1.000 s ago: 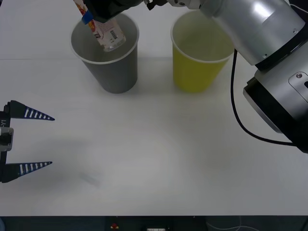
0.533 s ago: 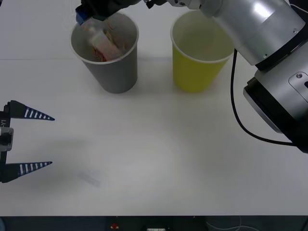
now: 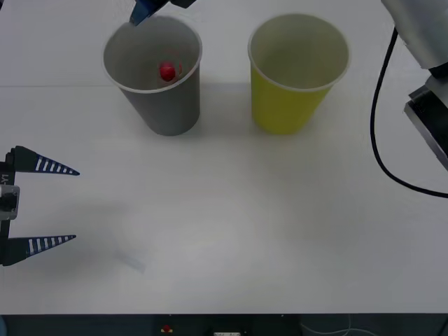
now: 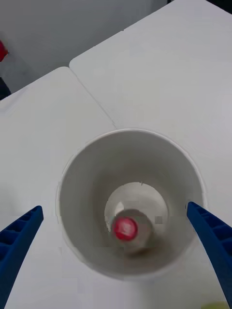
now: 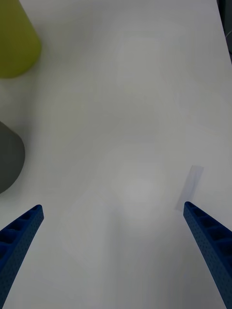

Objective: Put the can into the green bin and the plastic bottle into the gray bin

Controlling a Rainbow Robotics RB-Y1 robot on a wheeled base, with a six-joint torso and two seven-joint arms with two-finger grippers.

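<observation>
Standing upright inside the gray bin, the plastic bottle has dropped from the right gripper, which has risen away. Beside it stands the green bin. The left gripper stays parked, spread.

From the right wrist, the blue fingers gape wide above the bin's rim.

From the left wrist, bare table lies between parted fingers.

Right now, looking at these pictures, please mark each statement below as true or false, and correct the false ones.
1. The plastic bottle stands inside the gray bin, red cap up. True.
2. The right claw grips the bottle. False: it is open above the gray bin, holding nothing.
3. The green bin lies tipped on the table. False: it stands upright beside the gray bin.
4. The left claw is open, low over the table near its left edge. True.
5. The green bin stands to the left of the gray bin. False: it stands to its right.
</observation>
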